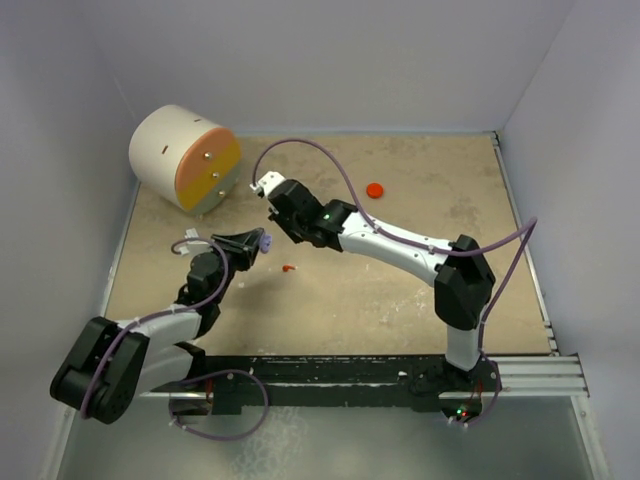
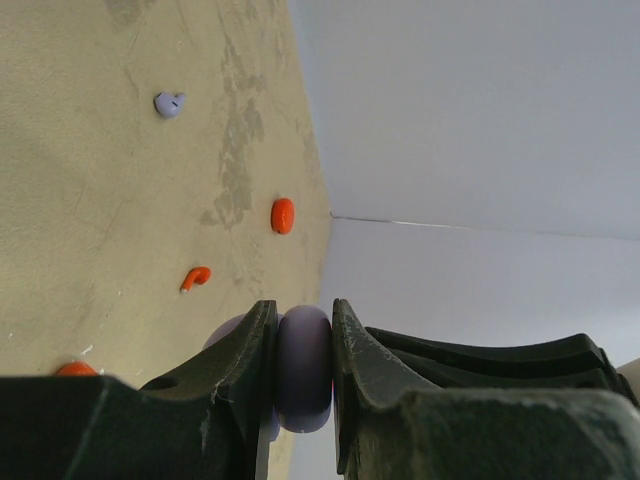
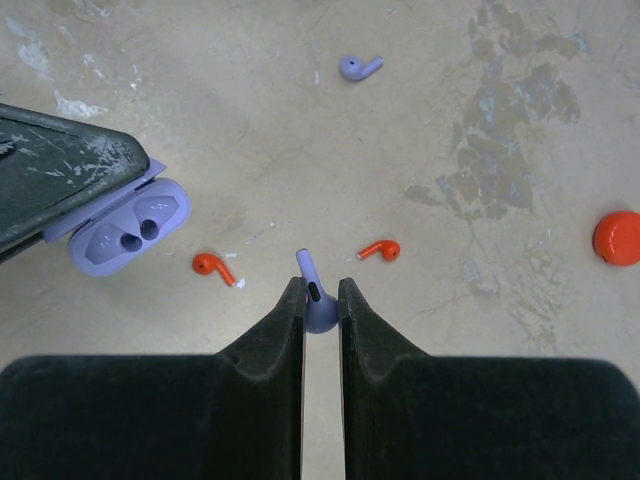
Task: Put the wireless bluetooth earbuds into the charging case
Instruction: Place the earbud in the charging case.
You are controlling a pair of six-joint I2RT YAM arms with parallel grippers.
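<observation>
While the left gripper (image 2: pixel 304 318) is clamped tight on the one lavender case (image 3: pixel 125 232), seen open-faced at the left of the right wrist view, the right gripper (image 3: pixel 321 292) pinches one lavender earbud (image 3: pixel 318 310) between nearly closed fingers at bottom centre. Three more earbuds lie loose on the table (image 3: pixel 480 380): a second lavender earbud (image 3: pixel 357 68) at top centre, and two red earbuds, one (image 3: pixel 211 265) left of the held one and one (image 3: pixel 381 249) right of it. One red disc (image 3: pixel 617 237) sits at the right edge. One big round drum (image 1: pixel 185 157) stands upper left in the top view.
</observation>
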